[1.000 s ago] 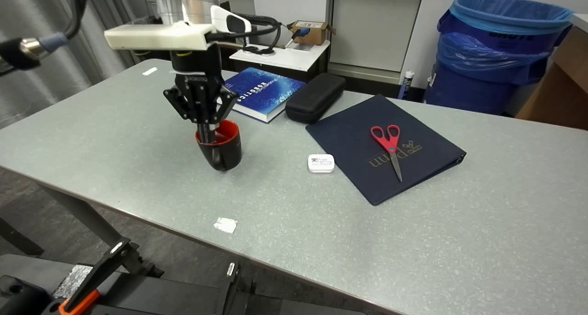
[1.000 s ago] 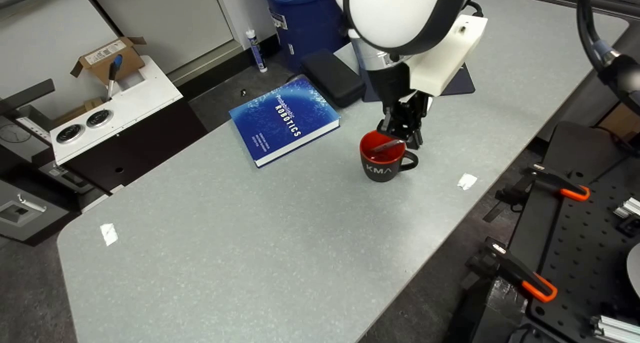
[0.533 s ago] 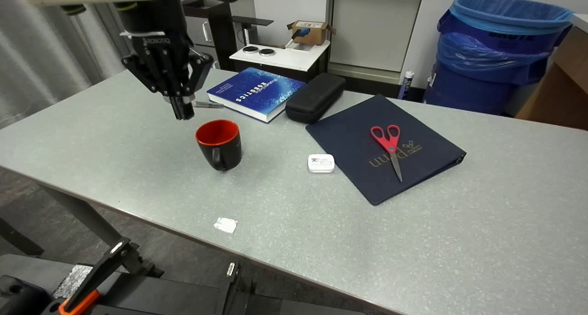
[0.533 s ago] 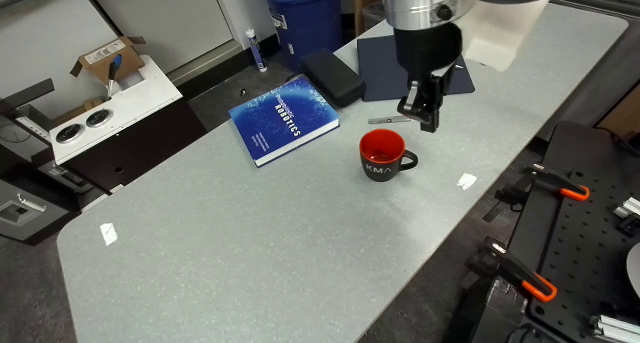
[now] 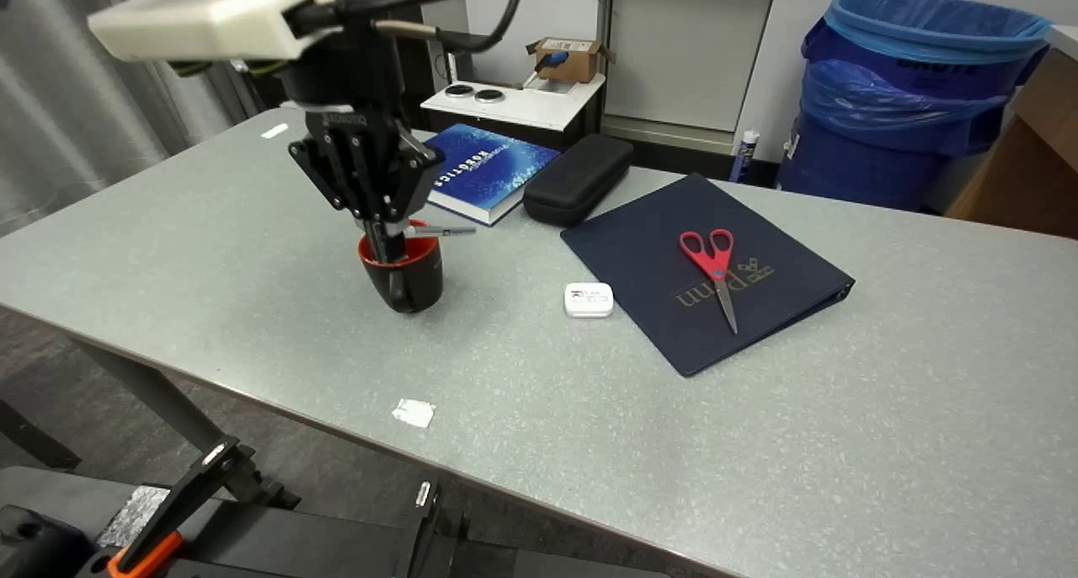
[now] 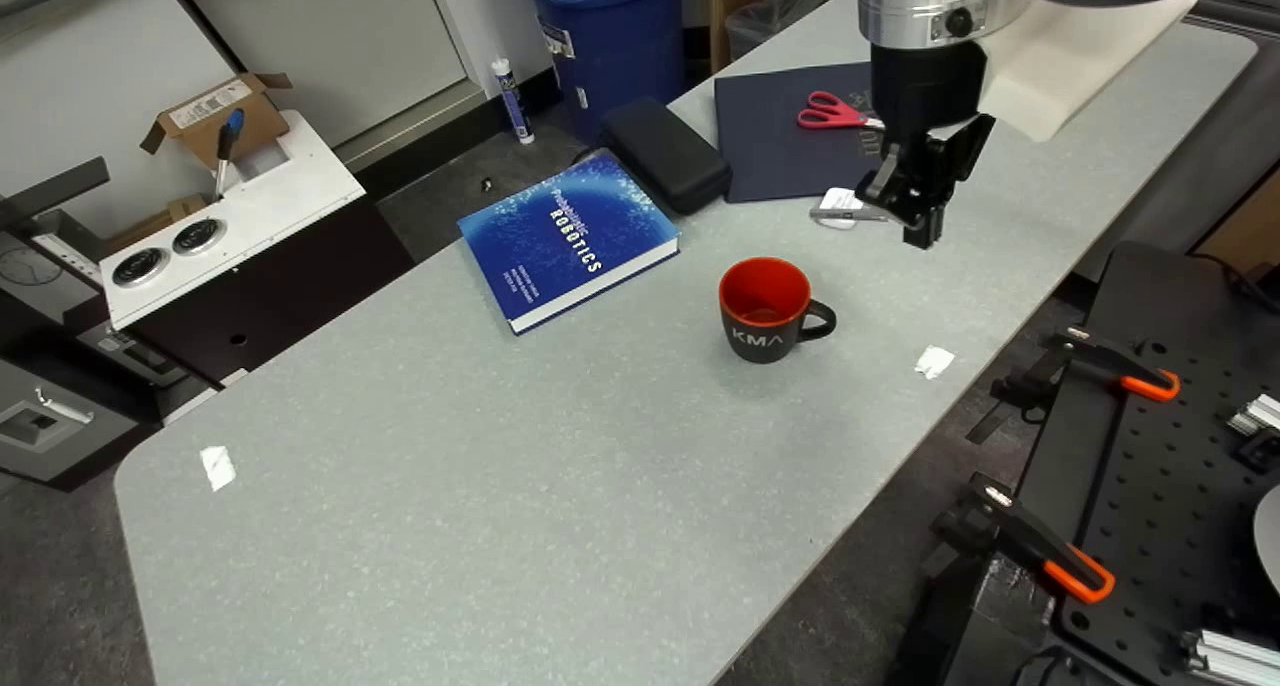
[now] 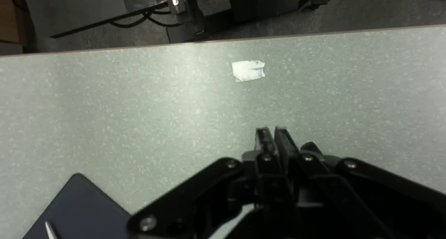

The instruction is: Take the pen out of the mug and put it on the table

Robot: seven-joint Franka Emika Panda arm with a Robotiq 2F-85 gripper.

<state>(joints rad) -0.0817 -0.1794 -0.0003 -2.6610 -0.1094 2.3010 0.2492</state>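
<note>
Grey pen (image 5: 441, 232), qty 1, clamped btwn jaws, apart fr. 1 mug (image 6: 765, 332) upright on table (image 6: 500, 446); scissors (image 5: 717, 272), 1 pr.

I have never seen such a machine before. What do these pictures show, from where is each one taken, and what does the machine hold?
This is a robot arm with a gripper, its black two-fingered hand, at the end. Two pictures are taken from outside the robot, from different places; the third looks down from its wrist, past the gripper.

The gripper holds a grey pen, roughly level, in the air above the table; the pen is out of the mug, which stands upright, black outside and red inside. Also on the table lie a blue robotics book, a black case, a small white box and a dark blue folder with red-handled scissors on it.
</note>
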